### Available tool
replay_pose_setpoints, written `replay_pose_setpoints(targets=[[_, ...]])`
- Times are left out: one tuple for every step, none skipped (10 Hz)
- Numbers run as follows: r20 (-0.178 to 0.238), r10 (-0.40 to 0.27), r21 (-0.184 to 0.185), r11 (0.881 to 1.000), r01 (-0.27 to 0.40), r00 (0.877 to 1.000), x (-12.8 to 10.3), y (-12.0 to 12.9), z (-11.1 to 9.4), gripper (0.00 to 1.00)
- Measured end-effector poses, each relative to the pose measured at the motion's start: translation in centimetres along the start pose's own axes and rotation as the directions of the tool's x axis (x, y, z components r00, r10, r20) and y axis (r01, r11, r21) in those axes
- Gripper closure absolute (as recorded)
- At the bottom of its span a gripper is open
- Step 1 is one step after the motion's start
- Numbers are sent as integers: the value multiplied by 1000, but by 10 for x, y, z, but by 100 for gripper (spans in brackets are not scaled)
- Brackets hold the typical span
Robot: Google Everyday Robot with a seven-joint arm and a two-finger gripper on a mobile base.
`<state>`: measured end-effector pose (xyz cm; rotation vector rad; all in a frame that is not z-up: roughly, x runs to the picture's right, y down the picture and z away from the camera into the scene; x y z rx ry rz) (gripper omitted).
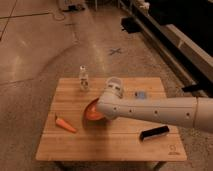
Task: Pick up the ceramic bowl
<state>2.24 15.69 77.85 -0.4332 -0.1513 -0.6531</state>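
The ceramic bowl (91,112) is orange-red and glossy, and sits near the middle of the wooden table (110,145). My white arm reaches in from the right across the table. Its end, the gripper (102,108), is right at the bowl's right rim and covers that side of the bowl. Whether it holds the rim does not show.
Behind the arm's end stands a small translucent white cup (114,84). A small clear bottle (83,78) is at the table's back left. An orange carrot (65,124) lies front left, a black bar-shaped object (154,132) front right, and a small blue item (141,94) back right.
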Motion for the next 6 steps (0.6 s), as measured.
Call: replay_pose_setpoints(targets=[[0, -2, 1, 1000, 2, 1000, 0, 0, -1, 93], [-1, -5, 3, 1000, 5, 1000, 0, 0, -2, 93], [-3, -6, 5, 1000, 6, 1000, 0, -1, -2, 93], [-4, -8, 6, 1000, 8, 1000, 0, -1, -3, 93], [-5, -10, 7, 1000, 11, 1000, 0, -1, -4, 93], [-5, -12, 9, 1000, 12, 1000, 0, -2, -5, 93]])
